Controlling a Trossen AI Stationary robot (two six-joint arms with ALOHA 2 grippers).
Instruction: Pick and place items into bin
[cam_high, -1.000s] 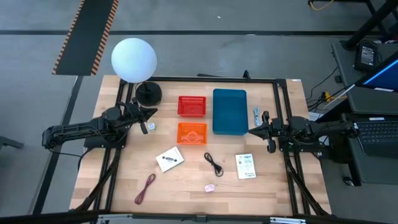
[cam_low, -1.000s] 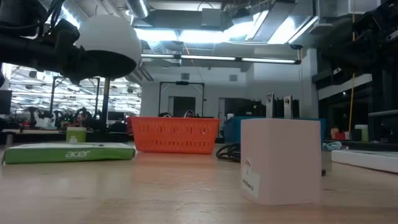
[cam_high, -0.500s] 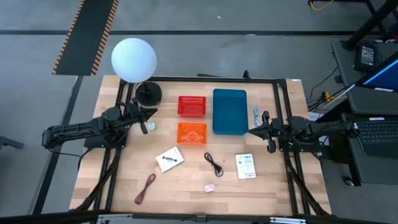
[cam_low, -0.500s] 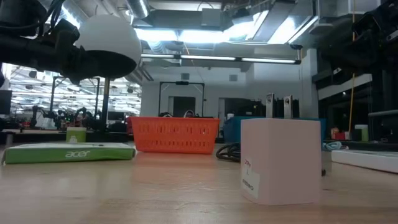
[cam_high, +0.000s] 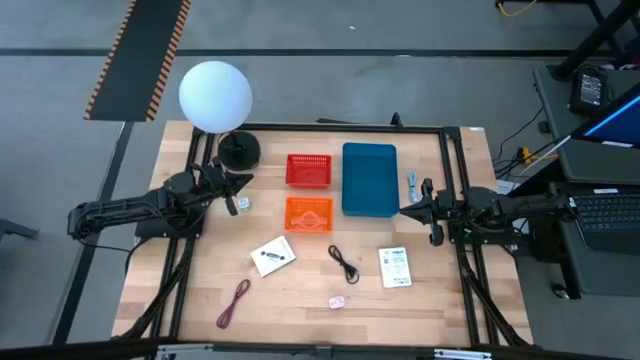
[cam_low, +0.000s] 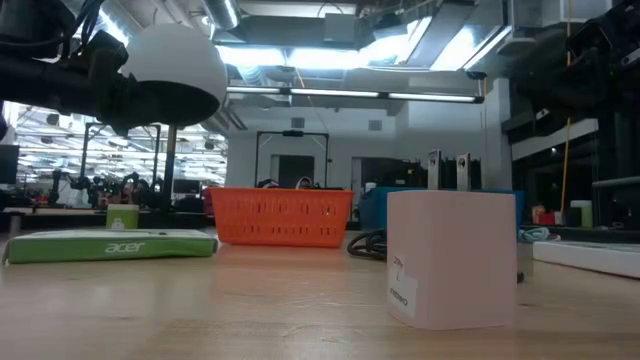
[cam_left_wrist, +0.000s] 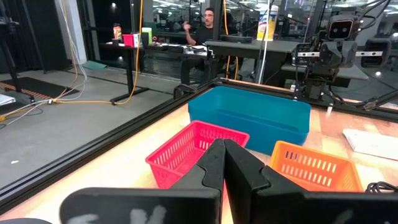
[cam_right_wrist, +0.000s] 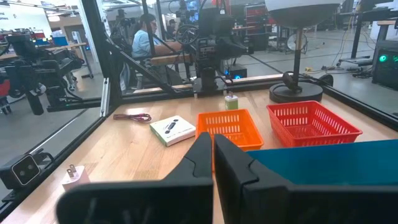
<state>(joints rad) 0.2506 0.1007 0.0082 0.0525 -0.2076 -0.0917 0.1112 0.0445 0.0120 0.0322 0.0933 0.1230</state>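
On the wooden table (cam_high: 200, 300), seen from above, the items lie loose in the near half: a white packet (cam_high: 272, 256) with a dark print, a black cord (cam_high: 344, 264), a second white packet (cam_high: 395, 267), a dark-red cord (cam_high: 234, 302) and a tiny pink piece (cam_high: 337, 301), too small to make out further; a pale bit (cam_high: 413, 184) just right of the blue bin (cam_high: 369, 179) cannot be told apart in detail. Beside the blue bin stand a red basket (cam_high: 308, 170) and, nearer, an orange basket (cam_high: 308, 214); all three look empty from above, though the baskets' mesh floors are hard to read. At the far left corner a white globe lamp (cam_high: 214, 96) stands on its dark base.

Both arms wait at the table's sides; the left gripper (cam_high: 234, 199) is clenched on nothing, fingers (cam_left_wrist: 214, 163) pressed together; the right gripper (cam_high: 407, 210) is likewise clenched and empty, its fingers (cam_right_wrist: 205, 155) meeting.

From table height a white plug-in charger (cam_low: 452, 257) blocks much of the blue bin, and a green-edged box marked acer (cam_low: 112, 245) lies at left; the arms there are only dark shapes cut off by the edges.
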